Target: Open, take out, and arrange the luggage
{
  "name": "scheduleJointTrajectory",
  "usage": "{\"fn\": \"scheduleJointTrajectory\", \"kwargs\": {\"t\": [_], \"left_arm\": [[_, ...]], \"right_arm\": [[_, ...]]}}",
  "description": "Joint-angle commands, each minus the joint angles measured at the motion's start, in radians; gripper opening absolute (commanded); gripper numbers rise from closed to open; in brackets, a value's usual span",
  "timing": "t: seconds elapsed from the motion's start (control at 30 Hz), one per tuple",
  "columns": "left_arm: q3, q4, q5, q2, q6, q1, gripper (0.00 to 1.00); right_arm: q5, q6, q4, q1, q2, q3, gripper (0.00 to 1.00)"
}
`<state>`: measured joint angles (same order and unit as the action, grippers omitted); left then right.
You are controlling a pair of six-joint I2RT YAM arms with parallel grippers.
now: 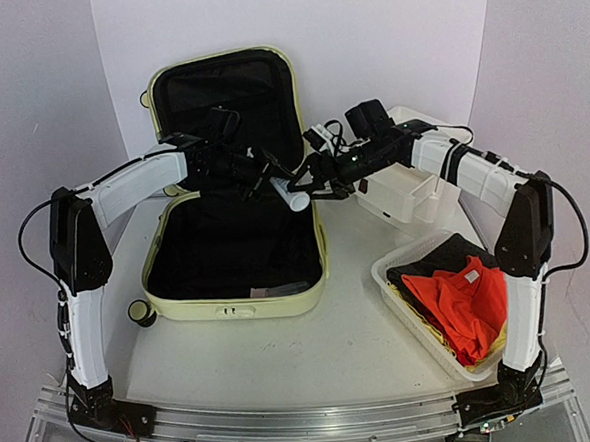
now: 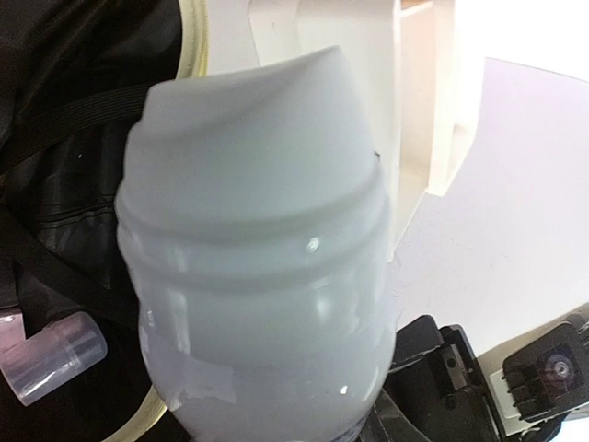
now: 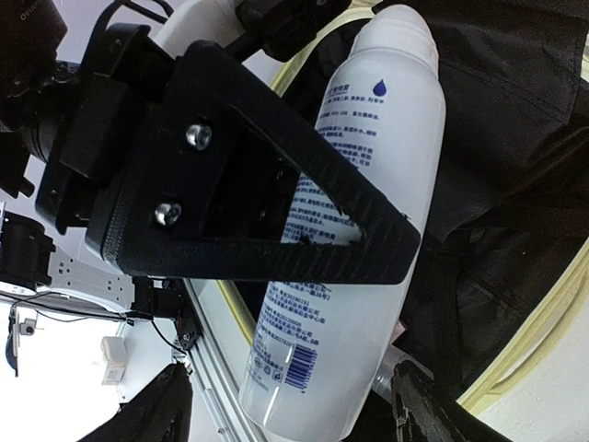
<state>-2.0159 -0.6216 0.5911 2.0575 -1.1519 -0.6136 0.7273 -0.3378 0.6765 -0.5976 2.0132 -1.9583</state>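
The pale yellow-green luggage (image 1: 235, 307) lies open on the table, its lid (image 1: 222, 95) upright and its black lining showing. My left gripper (image 1: 273, 180) is shut on a white spray bottle (image 1: 294, 196) and holds it above the luggage's right rim. In the right wrist view the bottle (image 3: 350, 304) runs lengthwise, with the left gripper's black finger (image 3: 276, 244) across it. My right gripper (image 3: 294, 414) is open, its fingers on either side of the bottle's barcode end with a gap. The bottle fills the left wrist view (image 2: 258, 276). A small clear bottle (image 2: 51, 354) lies in the luggage.
A white drawer box (image 1: 403, 189) stands right of the luggage, just behind the right gripper. A white mesh basket (image 1: 386, 273) at front right holds orange (image 1: 466, 306) and dark clothes. A black caster wheel (image 1: 138, 312) sticks out at the luggage's front left.
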Motion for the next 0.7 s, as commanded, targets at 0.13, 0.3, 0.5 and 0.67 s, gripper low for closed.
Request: {"fn": "scheduleJointTrajectory", "kwargs": {"t": [0.13,0.3,0.5,0.67], "left_arm": [[0.023,0.182,0.043,-0.079,-0.026,-0.013,0.37],[0.078,0.24,0.041,-0.109,-0.04,-0.017,0.38],[0.126,0.285,0.048,-0.131,-0.045,-0.017,0.37],[0.129,0.309,0.057,-0.133,-0.043,-0.017,0.38]], "right_arm": [[0.029,-0.043,-0.036,-0.008,-0.014,-0.015,0.68],[0.013,-0.055,-0.037,-0.013,-0.014,-0.014,0.45],[-0.054,-0.063,-0.035,-0.013,-0.025,0.018,0.37],[-0.033,-0.076,-0.036,-0.013,-0.001,-0.008,0.77]]}}
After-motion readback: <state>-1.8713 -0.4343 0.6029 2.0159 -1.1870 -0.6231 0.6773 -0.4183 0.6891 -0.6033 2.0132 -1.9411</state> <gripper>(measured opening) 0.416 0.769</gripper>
